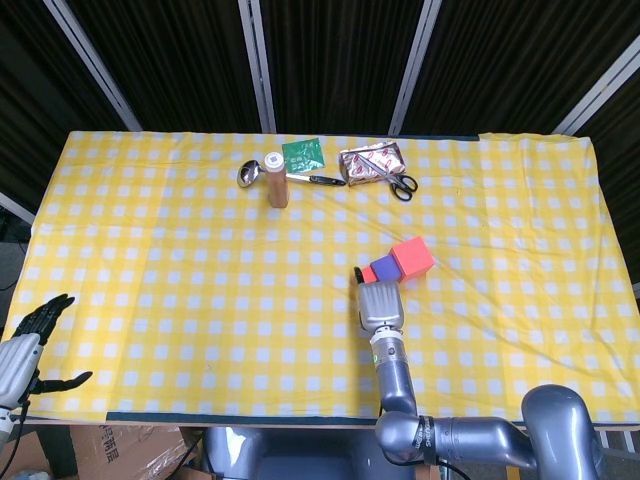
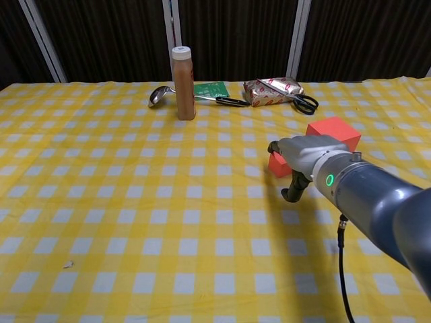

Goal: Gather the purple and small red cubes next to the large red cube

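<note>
Fingers curled, holding nothing — right robot hand [image 2: 302, 156] beside small red cube [image 2: 277, 163].

Right hand [image 1: 379, 303] in front of purple cube [image 1: 382, 269], small red cube [image 1: 367, 272], large red cube [image 1: 411, 258] adjoining

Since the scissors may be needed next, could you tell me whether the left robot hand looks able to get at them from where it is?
Probably not: the left robot hand sits off the table's near left corner, while the scissors lie far across.
</note>
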Motion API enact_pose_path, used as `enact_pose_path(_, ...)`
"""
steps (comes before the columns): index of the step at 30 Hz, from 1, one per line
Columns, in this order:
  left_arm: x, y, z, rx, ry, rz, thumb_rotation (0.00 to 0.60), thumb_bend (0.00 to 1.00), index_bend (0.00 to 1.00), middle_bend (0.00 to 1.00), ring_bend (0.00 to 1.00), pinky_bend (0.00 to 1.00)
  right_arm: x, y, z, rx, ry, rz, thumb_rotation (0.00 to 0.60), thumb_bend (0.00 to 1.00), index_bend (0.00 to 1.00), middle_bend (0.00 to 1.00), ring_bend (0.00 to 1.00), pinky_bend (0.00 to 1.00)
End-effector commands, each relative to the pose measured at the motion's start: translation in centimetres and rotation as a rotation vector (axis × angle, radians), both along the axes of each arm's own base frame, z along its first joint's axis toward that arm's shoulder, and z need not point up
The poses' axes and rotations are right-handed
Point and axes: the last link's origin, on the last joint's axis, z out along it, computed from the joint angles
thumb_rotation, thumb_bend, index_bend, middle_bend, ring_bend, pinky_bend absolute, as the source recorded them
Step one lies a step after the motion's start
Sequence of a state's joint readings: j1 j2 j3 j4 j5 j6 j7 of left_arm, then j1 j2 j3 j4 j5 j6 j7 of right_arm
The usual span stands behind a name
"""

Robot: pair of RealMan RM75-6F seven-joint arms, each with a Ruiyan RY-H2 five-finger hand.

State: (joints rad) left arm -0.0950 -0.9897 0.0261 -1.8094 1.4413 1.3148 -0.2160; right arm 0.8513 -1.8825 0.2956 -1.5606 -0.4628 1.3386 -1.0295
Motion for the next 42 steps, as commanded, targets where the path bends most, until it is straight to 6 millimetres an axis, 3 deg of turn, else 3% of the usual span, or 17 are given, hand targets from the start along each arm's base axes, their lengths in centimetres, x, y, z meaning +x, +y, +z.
enact_pose_path(1,0.0,0.0,0.0,0.001,0.000,0.000,0.600,0.03,0.00,0.00,0.00,0.00,0.1,0.1,0.1,0.000,-0.004,0.004,0.600,0.49,0.10,1.00,1.00,0.95)
enact_pose_path(13,0.0,0.0,0.0,0.002,0.000,0.000,0.600,0.03,0.00,0.00,0.00,0.00,1.3,1.9,1.0,0.017,-0.064,0.073,0.600,0.49,0.06,1.00,1.00,0.95)
enact_pose_path(22,0.0,-0.1,0.0,0.004,0.001,0.000,0.600,0.03,0.00,0.00,0.00,0.00,0.5,3.1,0.3,0.054,-0.053,0.059,0.600,0.49,0.06,1.00,1.00,0.95)
enact_pose_path(42,0.0,-0.1,0.0,0.000,-0.003,0.003,0.600,0.03,0.00,0.00,0.00,0.00,-2.0,2.2,-0.6,0.044,-0.021,-0.013,0.600,0.49,0.06,1.00,1.00,0.95)
